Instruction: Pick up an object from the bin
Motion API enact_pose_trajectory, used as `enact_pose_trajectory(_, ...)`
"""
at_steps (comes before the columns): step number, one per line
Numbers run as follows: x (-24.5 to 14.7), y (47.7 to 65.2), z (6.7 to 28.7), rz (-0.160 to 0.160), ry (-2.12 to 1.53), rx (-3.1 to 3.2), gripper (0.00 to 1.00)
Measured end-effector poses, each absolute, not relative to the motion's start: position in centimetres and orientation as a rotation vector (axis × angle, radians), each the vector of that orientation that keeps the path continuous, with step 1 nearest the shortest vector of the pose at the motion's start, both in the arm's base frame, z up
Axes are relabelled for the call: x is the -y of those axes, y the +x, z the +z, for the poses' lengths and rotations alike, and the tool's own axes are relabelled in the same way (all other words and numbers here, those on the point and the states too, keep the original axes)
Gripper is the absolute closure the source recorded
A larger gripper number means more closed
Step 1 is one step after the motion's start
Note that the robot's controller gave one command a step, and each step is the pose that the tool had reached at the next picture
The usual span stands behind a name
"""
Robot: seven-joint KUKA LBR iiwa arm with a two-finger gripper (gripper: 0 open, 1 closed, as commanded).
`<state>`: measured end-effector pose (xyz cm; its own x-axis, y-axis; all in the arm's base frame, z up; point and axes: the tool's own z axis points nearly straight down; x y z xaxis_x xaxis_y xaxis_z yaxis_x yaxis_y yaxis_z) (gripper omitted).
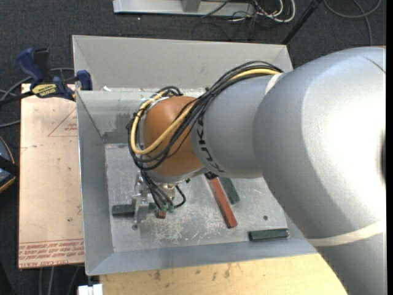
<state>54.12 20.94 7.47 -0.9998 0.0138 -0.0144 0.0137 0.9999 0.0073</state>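
Note:
My gripper [147, 203] hangs low over the left front of the bin floor, under the arm's orange wrist cover. A small dark green block [122, 211] lies flat right beside it on its left, touching or nearly touching the metal parts. A tiny red-brown piece [163, 214] shows at the gripper's lower right edge; whether it is held I cannot tell.
A long red-orange stick [222, 203] lies slanted in the middle of the floor, with a dark green piece [231, 190] along its right side. A dark green bar [268, 233] rests near the front right corner. The arm covers the bin's right and back.

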Motion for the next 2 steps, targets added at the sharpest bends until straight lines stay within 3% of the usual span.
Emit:
enact_pose_trajectory(1, -20.9, 54.1, 7.5, 0.011, 0.021, -3.127, 1.00)
enact_pose_trajectory(2, -24.3, 54.3, 26.4, 0.001, 0.017, -3.142, 1.00)
